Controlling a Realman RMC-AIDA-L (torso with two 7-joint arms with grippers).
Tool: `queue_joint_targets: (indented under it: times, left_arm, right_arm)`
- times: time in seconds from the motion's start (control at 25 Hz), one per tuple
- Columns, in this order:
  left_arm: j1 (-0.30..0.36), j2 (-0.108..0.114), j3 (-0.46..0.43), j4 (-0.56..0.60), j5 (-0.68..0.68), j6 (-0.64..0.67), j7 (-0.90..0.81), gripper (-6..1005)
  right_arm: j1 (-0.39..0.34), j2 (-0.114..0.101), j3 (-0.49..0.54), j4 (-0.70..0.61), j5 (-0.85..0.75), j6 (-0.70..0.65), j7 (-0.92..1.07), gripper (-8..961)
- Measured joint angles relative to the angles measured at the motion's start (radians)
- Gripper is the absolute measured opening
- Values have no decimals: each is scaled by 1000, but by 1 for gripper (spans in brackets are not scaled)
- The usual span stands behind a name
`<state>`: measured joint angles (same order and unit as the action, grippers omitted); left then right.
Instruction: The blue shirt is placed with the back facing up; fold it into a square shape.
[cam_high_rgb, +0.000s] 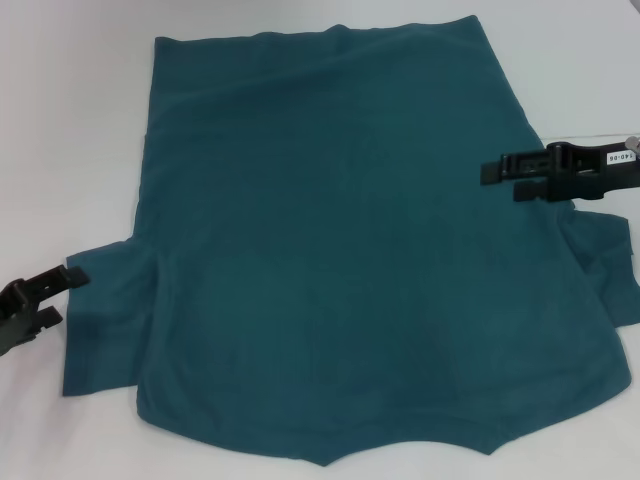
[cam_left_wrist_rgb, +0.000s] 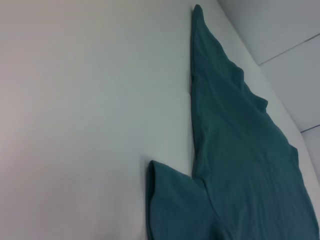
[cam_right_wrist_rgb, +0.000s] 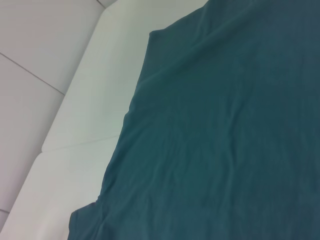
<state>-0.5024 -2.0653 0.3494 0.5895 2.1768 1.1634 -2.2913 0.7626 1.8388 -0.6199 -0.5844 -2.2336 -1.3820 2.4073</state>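
Lying flat, back side up, on the white table (cam_high_rgb: 60, 120), the large dark teal-blue cotton T-shirt (cam_high_rgb: 340, 260) has its collar at the near edge and its hem far. Left gripper (cam_high_rgb: 58, 298) sits at the L sleeve edge, fingers apart, probably gripping nothing. Farther, right gripper (cam_high_rgb: 503, 181) hovers over the R side, fingers widely parted.

Head camera looks down; both wrist cameras share the blue shirt (cam_high_rgb: 340, 250)

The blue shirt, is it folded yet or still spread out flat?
Spread flat, unfolded. The blue shirt lies as one layer on the white table, both sleeves sticking out sideways.
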Motion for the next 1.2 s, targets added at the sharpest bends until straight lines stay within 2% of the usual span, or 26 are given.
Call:
queue_joint_targets:
  times: [0.92, 1.2]
  left_arm:
    - [-30, -4, 96, -49, 0, -66, 17, 844]
    - [-31, -5, 94, -42, -7, -67, 6, 825]
  right_arm:
    - [0, -3, 7, -2, 7, 4, -5, 819]
    - [0, 0, 9, -3, 8, 7, -5, 818]
